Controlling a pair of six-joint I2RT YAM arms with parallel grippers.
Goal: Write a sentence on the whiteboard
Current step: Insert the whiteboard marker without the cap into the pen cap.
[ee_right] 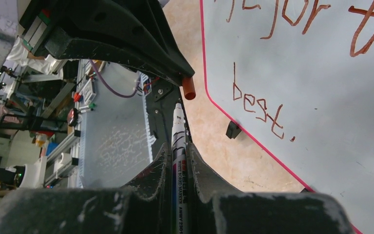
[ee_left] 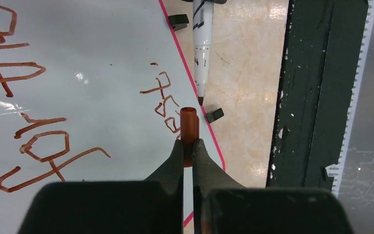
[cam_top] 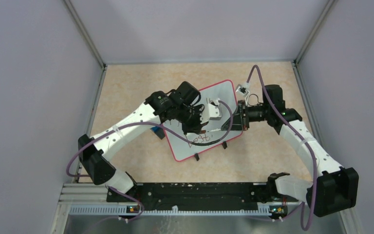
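The whiteboard (cam_top: pixel 182 146) lies tilted on the tan table, pink-framed. The sentence (ee_left: pixel 29 97) is on it in red-brown strokes, and its word "best." (ee_right: pixel 258 109) sits near the lower edge. My left gripper (ee_left: pixel 189 146) is shut on a red-brown marker cap (ee_left: pixel 189 122), held over the board's edge. My right gripper (ee_right: pixel 177 151) is shut on a white whiteboard marker (ee_right: pixel 178 136). The bare tip of the marker (ee_left: pixel 200 101) points toward the cap (ee_right: pixel 189 87), a small gap apart, just off the board's rim. Both grippers meet over the board's near right part (cam_top: pixel 214 129).
A small blue eraser (cam_top: pixel 157 131) lies by the board's left edge, under the left arm. Small black feet (ee_left: pixel 215 115) stick out beneath the frame. A black rail (cam_top: pixel 190 192) runs along the near table edge. Enclosure walls stand on three sides.
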